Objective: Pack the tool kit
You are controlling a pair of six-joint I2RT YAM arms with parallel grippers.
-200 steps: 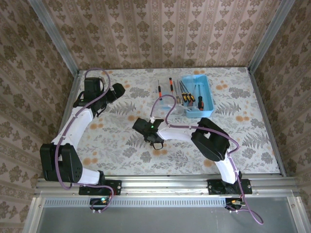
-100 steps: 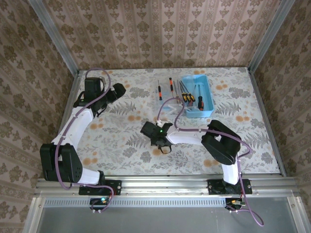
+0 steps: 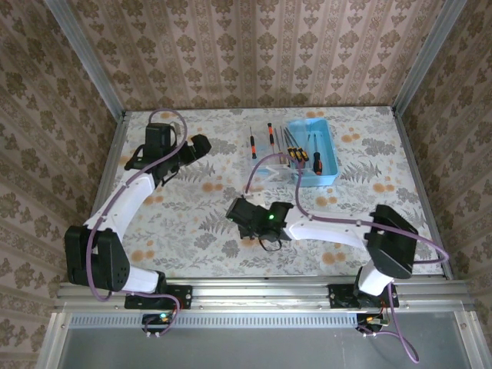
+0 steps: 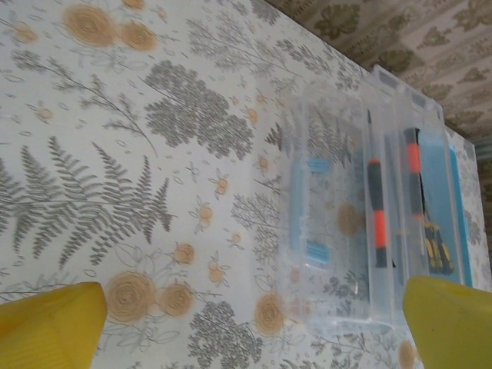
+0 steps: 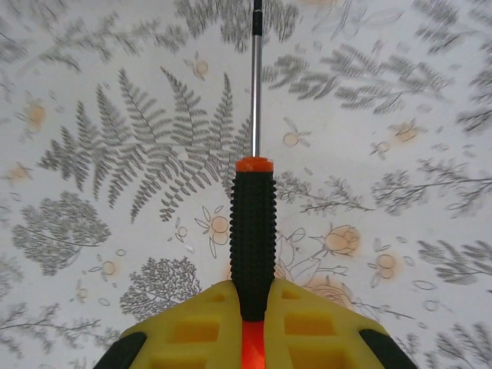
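Well to the left of the clear case, level with it, the left gripper hangs with its yellow fingers spread wide and nothing between them; its camera looks across the floral table at that case. On the near side of the case, a little to its left, the right gripper is clamped tight on one screwdriver; it grips the rear of the handle, so the studded black grip and the steel shaft stick out ahead. Whether the tip rides clear of the cloth I cannot tell.

It looks a light, stiff thing, I'd judge; the knobbed rubber should bite well in the pads, the bare shaft would be slippery, so the handle is the place to take it; held this far back it may swing a little.

By count:
- two arms;
- one clear case with two orange-banded drivers lying in it;
- one blue tray just beside the case's right side, holding one red-handled driver and a bunch of yellow-handled ones, too crowded to number;
- one screwdriver in the right gripper.
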